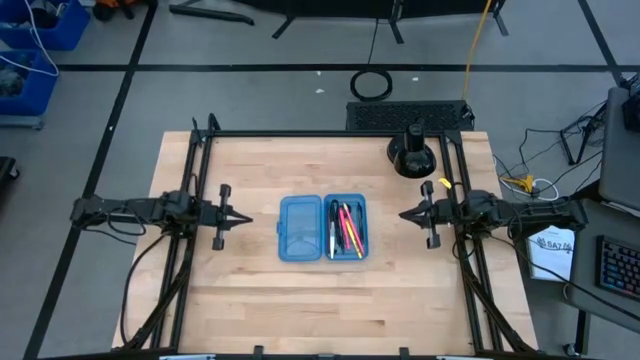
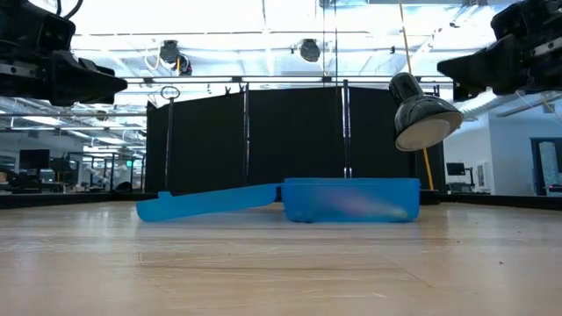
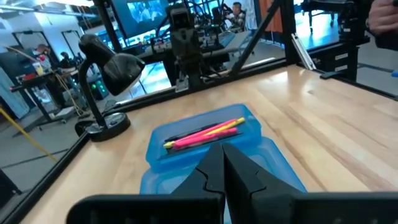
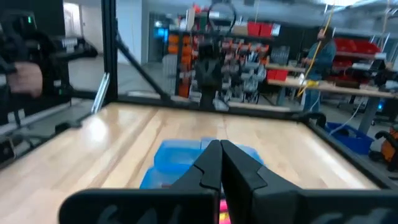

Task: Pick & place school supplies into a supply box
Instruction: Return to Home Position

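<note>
Blue pencil case (image 1: pixel 300 228) lies between my left jaws and right jaws, both pressed together; pens (image 1: pixel 345 228) nearer the right.

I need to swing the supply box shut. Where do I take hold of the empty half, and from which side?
Take the empty half by its outer long rim, opposite the hinge, coming in from the side of the left pincer. That rim faces it unobstructed, while the pens fill the other half. The low view shows this half shallow and lying low, so probably come in low.
</note>
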Motion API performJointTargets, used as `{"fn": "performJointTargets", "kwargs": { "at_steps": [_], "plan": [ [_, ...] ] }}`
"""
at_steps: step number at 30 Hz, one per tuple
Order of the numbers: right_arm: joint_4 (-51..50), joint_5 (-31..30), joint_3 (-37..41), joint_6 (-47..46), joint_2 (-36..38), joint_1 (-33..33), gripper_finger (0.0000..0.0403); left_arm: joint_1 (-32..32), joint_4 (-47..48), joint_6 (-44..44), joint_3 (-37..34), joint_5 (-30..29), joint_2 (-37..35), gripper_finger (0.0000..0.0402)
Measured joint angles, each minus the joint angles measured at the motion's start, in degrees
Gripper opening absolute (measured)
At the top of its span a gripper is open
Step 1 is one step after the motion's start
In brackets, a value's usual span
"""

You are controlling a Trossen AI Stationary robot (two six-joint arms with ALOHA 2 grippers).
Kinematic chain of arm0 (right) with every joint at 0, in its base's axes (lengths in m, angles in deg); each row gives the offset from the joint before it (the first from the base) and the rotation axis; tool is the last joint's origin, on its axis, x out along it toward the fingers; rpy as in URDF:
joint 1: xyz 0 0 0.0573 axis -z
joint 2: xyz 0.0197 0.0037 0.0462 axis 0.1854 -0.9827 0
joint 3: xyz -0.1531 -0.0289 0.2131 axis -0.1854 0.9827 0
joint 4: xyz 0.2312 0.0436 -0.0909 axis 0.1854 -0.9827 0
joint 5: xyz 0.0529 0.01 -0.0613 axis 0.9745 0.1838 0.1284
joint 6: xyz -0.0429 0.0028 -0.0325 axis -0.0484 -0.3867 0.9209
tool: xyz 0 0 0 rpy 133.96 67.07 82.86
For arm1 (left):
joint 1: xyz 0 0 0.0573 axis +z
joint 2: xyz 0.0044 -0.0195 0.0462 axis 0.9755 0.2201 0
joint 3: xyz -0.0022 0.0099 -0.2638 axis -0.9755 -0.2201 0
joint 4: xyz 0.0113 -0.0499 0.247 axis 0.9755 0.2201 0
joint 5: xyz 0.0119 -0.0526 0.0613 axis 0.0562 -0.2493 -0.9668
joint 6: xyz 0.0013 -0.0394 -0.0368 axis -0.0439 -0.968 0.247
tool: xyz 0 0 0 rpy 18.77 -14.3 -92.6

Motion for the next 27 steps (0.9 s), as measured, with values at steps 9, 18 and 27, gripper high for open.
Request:
{"fn": "performJointTargets", "kwargs": {
  "at_steps": [9,18,27],
  "plan": [
    [4.78,-0.03,0.04,0.12,-0.01,0.0,0.0,0.04,0.0,-3.23,-0.02,-1.02,0.65,0.0015],
    [4.82,0.0,0.04,-0.14,-0.01,0.0,0.0,0.04,-0.61,-6.84,-0.07,-2.36,0.63,0.0003],
    [4.82,0.02,0.04,-0.15,-0.01,0.0,0.0,0.04,-0.7,-6.44,-0.07,-2.36,0.63,0.0041]
  ]
}}
